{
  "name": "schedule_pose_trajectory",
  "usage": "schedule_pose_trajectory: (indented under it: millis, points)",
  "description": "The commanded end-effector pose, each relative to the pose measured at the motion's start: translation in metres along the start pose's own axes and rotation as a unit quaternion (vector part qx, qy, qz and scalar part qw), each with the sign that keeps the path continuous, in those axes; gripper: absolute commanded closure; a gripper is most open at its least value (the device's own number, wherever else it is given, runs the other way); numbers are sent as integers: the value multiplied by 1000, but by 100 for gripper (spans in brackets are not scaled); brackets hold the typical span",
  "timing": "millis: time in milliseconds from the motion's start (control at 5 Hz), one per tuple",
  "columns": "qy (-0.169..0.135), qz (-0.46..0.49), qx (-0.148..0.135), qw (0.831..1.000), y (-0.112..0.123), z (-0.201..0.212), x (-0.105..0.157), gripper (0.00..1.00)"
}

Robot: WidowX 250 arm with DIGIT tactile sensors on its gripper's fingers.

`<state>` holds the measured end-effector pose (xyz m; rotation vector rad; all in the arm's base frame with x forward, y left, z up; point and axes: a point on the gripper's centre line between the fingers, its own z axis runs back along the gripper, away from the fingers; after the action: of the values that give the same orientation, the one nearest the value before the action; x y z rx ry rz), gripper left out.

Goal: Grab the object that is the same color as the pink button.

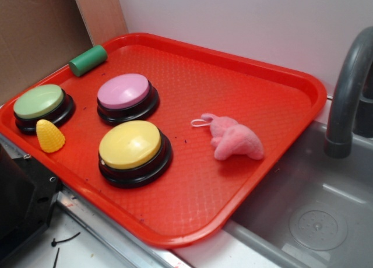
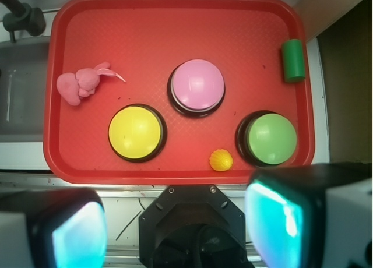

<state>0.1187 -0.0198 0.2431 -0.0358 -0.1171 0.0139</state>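
The pink plush toy (image 1: 236,141) (image 2: 81,84) lies on the red tray (image 1: 274,93) (image 2: 145,23), well apart from the pink button (image 1: 126,95) (image 2: 196,86), beside the yellow button (image 1: 133,150) (image 2: 136,132). The gripper (image 2: 175,233) hangs high over the tray's near edge (jaws spread apart, holding nothing), far from the toy.

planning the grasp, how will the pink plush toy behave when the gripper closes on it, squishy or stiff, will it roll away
The pink plush toy looks fuzzy and soft, so it will probably squash under the fingers rather than resist. It lies slumped on the red tray, so rolling seems unlikely. Its thin white loop looks limp and would probably just dangle.
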Motion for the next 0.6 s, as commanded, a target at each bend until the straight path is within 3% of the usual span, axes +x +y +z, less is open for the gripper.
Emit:
schedule_pose_trajectory:
  millis: [0,200,400]
  points:
    - [0,0,0,1000,0,0,0,0]
    - [-6,-103,-5,995,-8,-7,12,0]
    - [-30,-226,-18,973,-17,-17,27,0]
